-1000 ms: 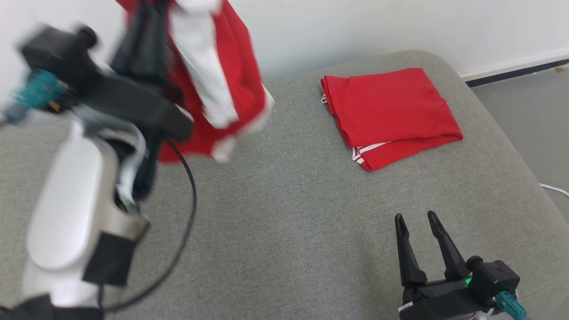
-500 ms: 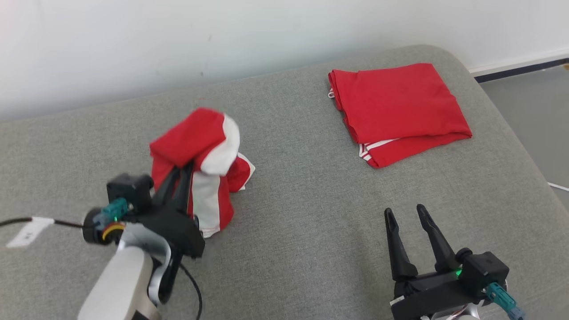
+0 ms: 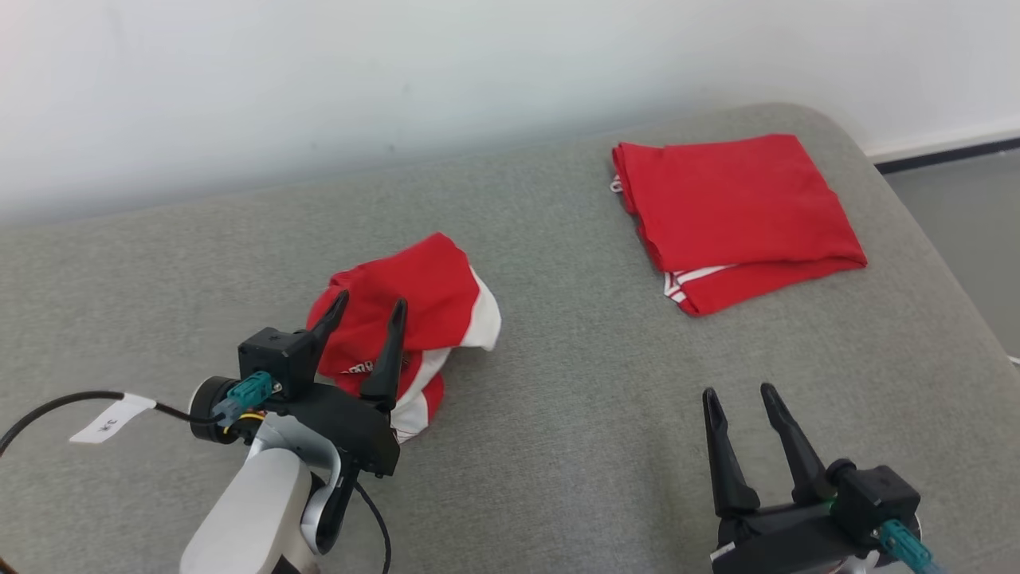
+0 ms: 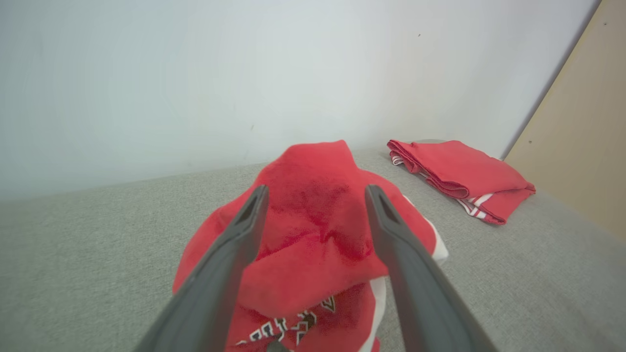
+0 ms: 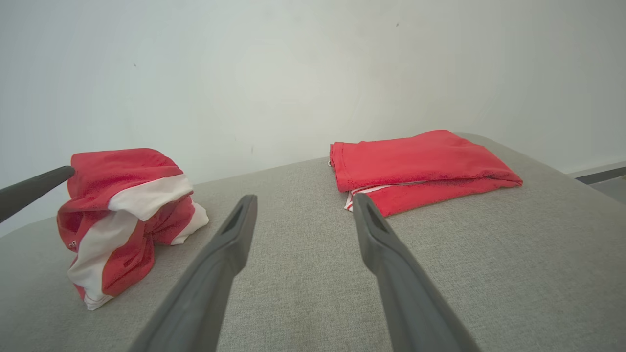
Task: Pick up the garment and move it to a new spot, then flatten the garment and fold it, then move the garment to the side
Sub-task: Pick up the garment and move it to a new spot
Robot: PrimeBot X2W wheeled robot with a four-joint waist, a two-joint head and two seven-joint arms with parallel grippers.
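Red-and-white garment (image 3: pixel 437 288) in a heap on grey cushion (image 3: pixel 574 414)

This looks like a bare test room: a plain white wall (image 3: pixel 398 80), a dark skirting strip (image 3: pixel 940 151), grey floor (image 3: pixel 972 215), and a bench (image 3: pixel 558 430) padded in grey fabric carrying folded red clothes (image 3: pixel 733 199).

Right pincer (image 5: pixel 303 198) spread over grey cushion (image 5: pixel 489 254); crumpled garment (image 5: pixel 124 215) left, folded red garment (image 5: pixel 420 161) ahead.

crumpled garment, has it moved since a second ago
Yes. The crumpled garment came down from the air onto the grey cushion, left of the folded garment.
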